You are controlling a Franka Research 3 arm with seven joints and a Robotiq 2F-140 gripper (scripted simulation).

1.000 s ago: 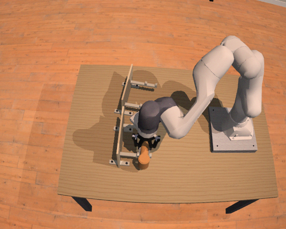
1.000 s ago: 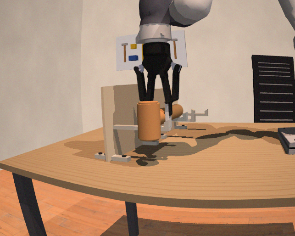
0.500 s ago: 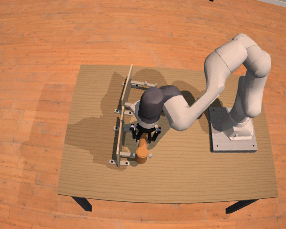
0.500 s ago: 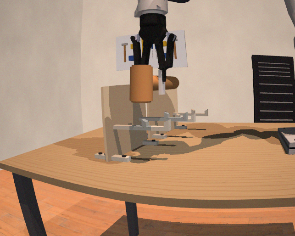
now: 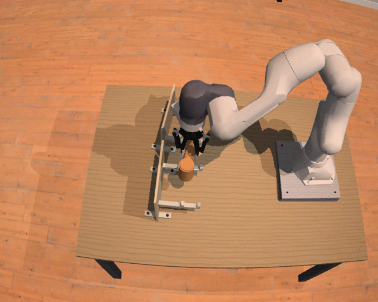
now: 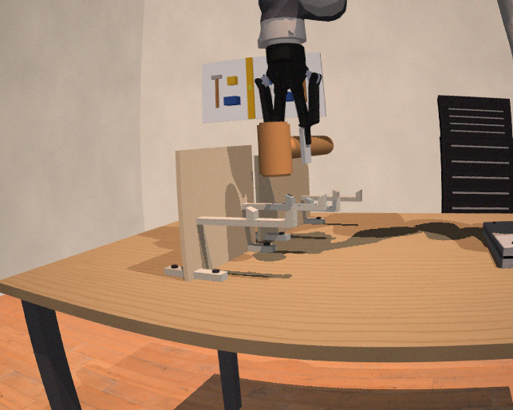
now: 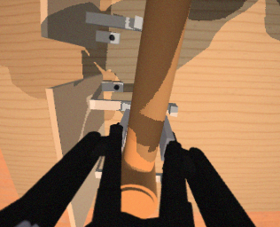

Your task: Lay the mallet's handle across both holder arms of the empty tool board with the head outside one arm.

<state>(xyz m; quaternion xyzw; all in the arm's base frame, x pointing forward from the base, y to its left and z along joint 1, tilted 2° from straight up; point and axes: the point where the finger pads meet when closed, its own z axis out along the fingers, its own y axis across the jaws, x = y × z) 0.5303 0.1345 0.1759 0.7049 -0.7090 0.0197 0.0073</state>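
Observation:
My gripper [image 5: 190,151] [image 6: 297,145] [image 7: 144,121] is shut on the handle of the orange mallet [image 5: 185,169] [image 6: 274,148] [image 7: 161,66], just behind its head. It holds the mallet level, well above the arms of both tool boards. In the exterior view the head points toward the camera. The nearer board [image 5: 157,191] [image 6: 203,185] has two bare holder arms [image 5: 179,204] [image 6: 230,221]. The farther board [image 5: 168,107] [image 6: 301,183] stands behind it, with its lower arms [image 6: 349,195] bare. The wrist view shows arms [image 7: 108,105] below the handle.
The robot base plate [image 5: 290,181] [image 6: 508,246] sits on the right of the table [image 5: 247,227]. The arm reaches over the middle of the table. A poster [image 6: 230,92] and a black cabinet [image 6: 477,154] stand at the back wall.

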